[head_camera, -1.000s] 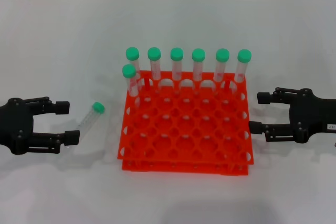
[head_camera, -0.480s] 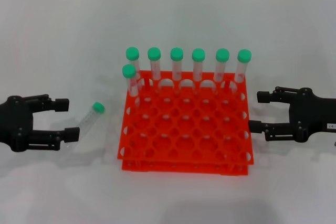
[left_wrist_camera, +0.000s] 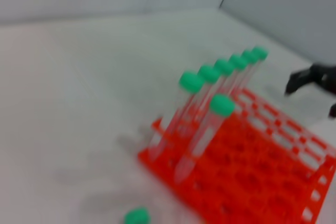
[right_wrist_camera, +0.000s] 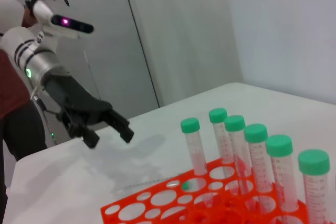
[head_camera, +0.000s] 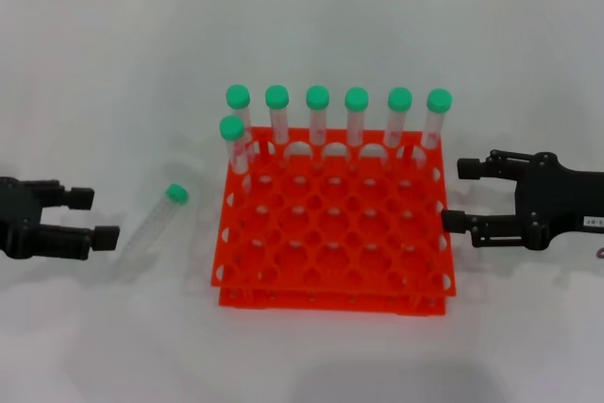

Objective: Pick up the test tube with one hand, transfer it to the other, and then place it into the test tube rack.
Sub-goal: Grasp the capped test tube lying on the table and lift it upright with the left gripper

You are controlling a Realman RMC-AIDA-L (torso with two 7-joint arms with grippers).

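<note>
The test tube (head_camera: 153, 222), clear with a green cap, lies on the white table left of the orange-red rack (head_camera: 330, 295). Its cap (left_wrist_camera: 137, 216) shows at the edge of the left wrist view. My left gripper (head_camera: 94, 217) is open and empty, apart from the tube on its right side. It also shows in the right wrist view (right_wrist_camera: 110, 138). My right gripper (head_camera: 460, 195), with the small white label, is open and empty beside the rack's right edge.
Several green-capped tubes (head_camera: 318, 120) stand upright in the rack's back row, and one more (head_camera: 233, 143) stands in the second row at the left. The rack also shows in the left wrist view (left_wrist_camera: 273, 156) and the right wrist view (right_wrist_camera: 107, 211).
My left gripper has drawn back to the left, away from the lying tube. My right gripper has shifted slightly toward the rack. The tube has not moved.
</note>
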